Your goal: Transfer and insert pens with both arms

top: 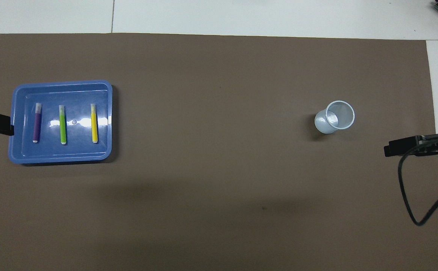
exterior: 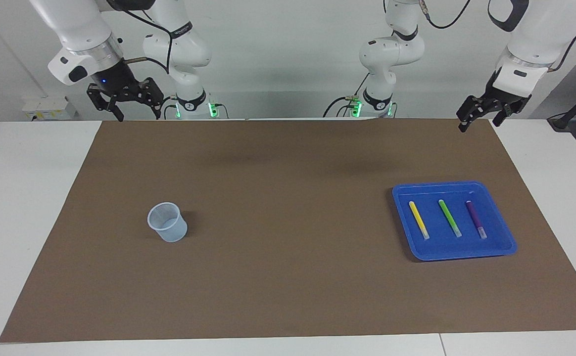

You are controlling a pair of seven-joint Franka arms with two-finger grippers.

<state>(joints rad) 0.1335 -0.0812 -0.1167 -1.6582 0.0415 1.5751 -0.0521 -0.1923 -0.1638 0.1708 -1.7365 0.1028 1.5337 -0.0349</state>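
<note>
A white surface (exterior: 30, 198) carries a large brown mat (exterior: 288, 277). Two white robot arms wait raised at the robots' edge of the mat. The left hand (exterior: 481, 117) hangs over the mat's corner at the left arm's end, fingers spread wide, empty. The right hand (exterior: 130, 104) hangs over the other corner — also wide open, empty. A blue tray (exterior: 501, 247) toward the left arm's end holds three pens lying side by side, apart — yellow (exterior: 418, 220), green (exterior: 450, 218), purple (exterior: 476, 219). A clear cup (exterior: 168, 222) stands upright toward the right arm's end.
</note>
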